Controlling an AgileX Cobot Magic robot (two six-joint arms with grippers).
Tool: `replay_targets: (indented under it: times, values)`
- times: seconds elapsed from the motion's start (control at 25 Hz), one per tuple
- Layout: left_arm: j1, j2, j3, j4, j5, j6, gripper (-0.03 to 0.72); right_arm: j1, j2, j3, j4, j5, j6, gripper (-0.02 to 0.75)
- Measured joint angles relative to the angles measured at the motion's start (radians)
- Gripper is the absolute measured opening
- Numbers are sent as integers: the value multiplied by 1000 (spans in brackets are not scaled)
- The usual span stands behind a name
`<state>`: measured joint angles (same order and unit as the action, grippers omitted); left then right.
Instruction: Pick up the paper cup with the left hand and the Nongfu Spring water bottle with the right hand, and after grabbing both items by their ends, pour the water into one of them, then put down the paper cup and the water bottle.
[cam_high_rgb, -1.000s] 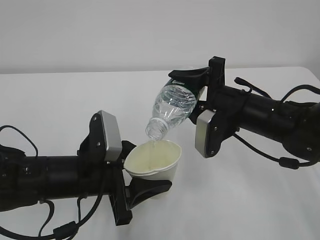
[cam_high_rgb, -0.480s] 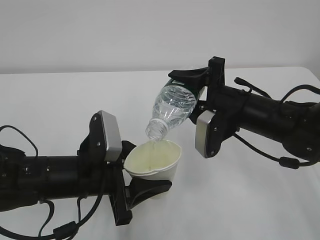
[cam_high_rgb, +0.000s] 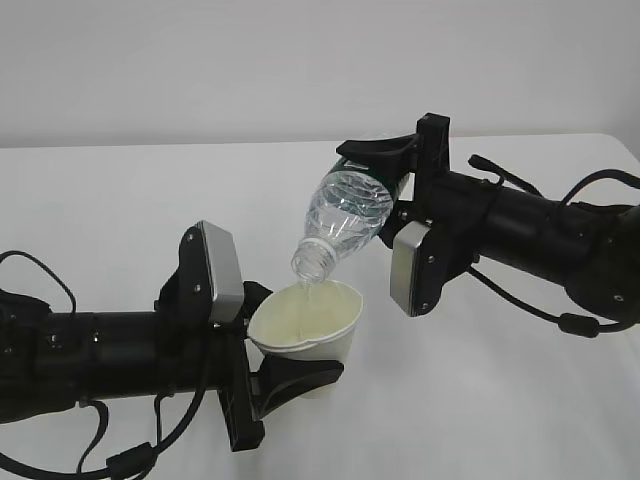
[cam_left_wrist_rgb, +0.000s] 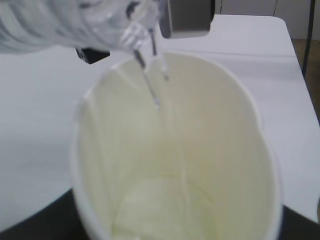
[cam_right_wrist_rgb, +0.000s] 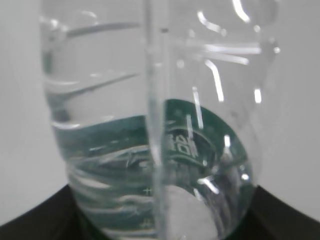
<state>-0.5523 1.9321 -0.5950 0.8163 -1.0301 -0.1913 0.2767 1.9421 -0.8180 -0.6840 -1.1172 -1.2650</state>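
Observation:
The white paper cup (cam_high_rgb: 305, 322) is held upright just above the table, my left gripper (cam_high_rgb: 300, 338) shut on its lower end. The clear Nongfu Spring water bottle (cam_high_rgb: 346, 212) with its dark green label is tipped neck-down to the left, and my right gripper (cam_high_rgb: 372, 192) is shut on its base end. Its open mouth hangs just over the cup's rim. A thin stream of water (cam_left_wrist_rgb: 150, 85) runs from the bottle (cam_left_wrist_rgb: 50, 25) into the cream inside of the cup (cam_left_wrist_rgb: 200, 150). In the right wrist view the green label fills the lower part of the bottle (cam_right_wrist_rgb: 150, 125).
The white table (cam_high_rgb: 120, 190) runs back to a pale wall. Both black arms lie low over it, the left one along the front left and the right one from the right edge, with cables (cam_high_rgb: 560, 320) looping beside them.

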Motion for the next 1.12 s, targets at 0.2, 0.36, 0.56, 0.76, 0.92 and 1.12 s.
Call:
replay_targets:
  times: [0.2, 0.36, 0.56, 0.76, 0.92, 1.12]
  values:
    - [0, 0, 0, 0, 0, 0, 426, 0, 0, 0, 0, 0, -2, 456]
    - [0, 0, 0, 0, 2, 0, 426, 0, 0, 0, 0, 0, -4, 456]
    - [0, 0, 0, 0, 2, 0, 426, 0, 0, 0, 0, 0, -6, 456]
    - [0, 0, 0, 0, 2, 0, 426, 0, 0, -1, 0, 0, -8, 456]
    - [0, 0, 0, 0, 2, 0, 426, 0, 0, -1, 0, 0, -12, 456]
    - [0, 0, 0, 0, 4, 0, 426, 0, 0, -1, 0, 0, -12, 456]
